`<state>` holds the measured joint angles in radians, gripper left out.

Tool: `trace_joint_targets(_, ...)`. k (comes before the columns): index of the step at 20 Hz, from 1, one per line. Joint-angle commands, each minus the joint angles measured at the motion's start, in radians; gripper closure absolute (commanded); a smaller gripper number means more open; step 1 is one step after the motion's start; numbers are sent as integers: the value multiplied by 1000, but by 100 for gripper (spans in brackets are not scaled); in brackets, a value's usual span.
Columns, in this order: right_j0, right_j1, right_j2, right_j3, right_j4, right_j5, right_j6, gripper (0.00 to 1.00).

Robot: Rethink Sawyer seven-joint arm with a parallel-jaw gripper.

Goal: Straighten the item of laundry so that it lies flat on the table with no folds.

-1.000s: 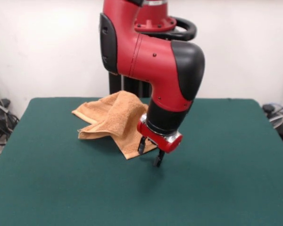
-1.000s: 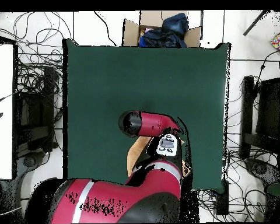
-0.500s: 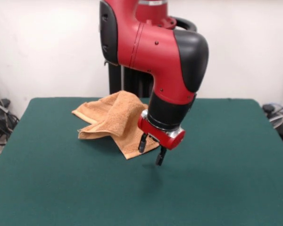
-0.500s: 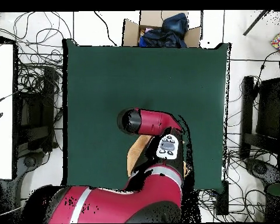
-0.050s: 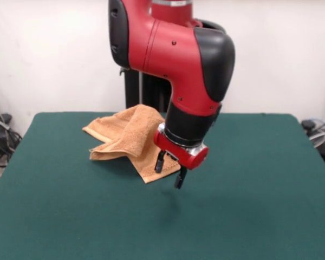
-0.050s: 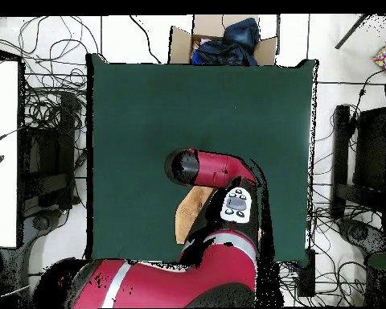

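The towel (image 5: 131,138) lies crumpled on the far part of the table (image 5: 249,216), left of centre in the front view, doubled over itself with a raised hump in the middle and one corner pointing forward. From overhead only a strip of it (image 6: 193,211) shows beside the arm (image 6: 216,169), which covers the rest. The claw (image 5: 168,172) hangs just above that forward corner, tilted, its two black fingers (image 5: 160,162) spread apart and holding nothing. It probably stands there because the free corner is the easiest handle: pinched and drawn outward, it should pull the top layer off the one beneath. The tilt likely lets one finger slide under the hem.

Against the frame a second ago, the claw has shifted slightly left, toward the towel's corner, and sits a touch higher. The towel itself has not moved. No fold is out yet.
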<state>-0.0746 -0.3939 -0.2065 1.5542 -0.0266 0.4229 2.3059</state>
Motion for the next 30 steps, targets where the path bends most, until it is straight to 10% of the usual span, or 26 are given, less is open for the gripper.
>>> trace_joint_targets(1,-16,48,25,73,-57,-38,51,0)
trace_joint_targets(18,-29,122,-5,86,-103,-138,86,0)
trace_joint_targets(19,-29,123,-9,86,-107,-152,80,100)
trace_joint_targets(30,-49,58,26,106,-81,-34,45,100)
